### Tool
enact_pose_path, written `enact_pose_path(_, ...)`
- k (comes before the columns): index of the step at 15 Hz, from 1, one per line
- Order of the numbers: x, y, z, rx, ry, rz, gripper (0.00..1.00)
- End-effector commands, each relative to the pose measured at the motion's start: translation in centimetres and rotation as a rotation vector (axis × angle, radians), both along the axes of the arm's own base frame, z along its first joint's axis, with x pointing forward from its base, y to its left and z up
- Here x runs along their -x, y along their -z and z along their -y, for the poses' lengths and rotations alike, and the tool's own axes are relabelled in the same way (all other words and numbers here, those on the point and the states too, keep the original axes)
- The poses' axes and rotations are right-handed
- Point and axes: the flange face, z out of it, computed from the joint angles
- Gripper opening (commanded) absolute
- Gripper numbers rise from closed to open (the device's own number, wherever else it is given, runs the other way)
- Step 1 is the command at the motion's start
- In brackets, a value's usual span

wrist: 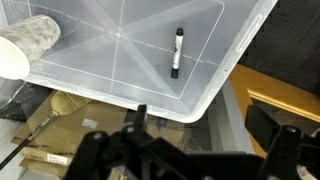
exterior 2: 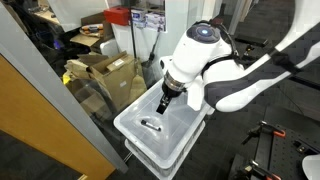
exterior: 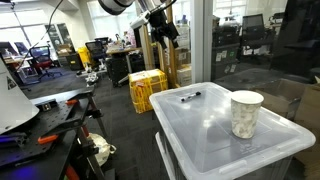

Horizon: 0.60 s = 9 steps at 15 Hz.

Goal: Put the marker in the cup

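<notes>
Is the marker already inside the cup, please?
No; in the wrist view the marker lies flat on the clear bin lid, apart from the cup.

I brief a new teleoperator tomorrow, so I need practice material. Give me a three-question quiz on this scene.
1. True or false: the marker is already inside the cup.
2. What do the marker and the cup rest on? A) the floor B) the clear bin lid C) a chair
3. Fill in: the gripper, raised above the lid with its jaws apart, holds ____.

Key: 1 false; 2 B; 3 nothing.
</notes>
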Motion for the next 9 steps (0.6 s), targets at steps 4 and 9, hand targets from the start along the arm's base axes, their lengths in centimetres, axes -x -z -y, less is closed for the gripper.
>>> enact_pose_path(4, -4.7, 4.8, -1.2, -0.009, 0.008, -0.018, 1.0)
enact_pose_path(9, -6.5, 8.1, -1.5, -0.003, 0.007, -0.035, 1.0)
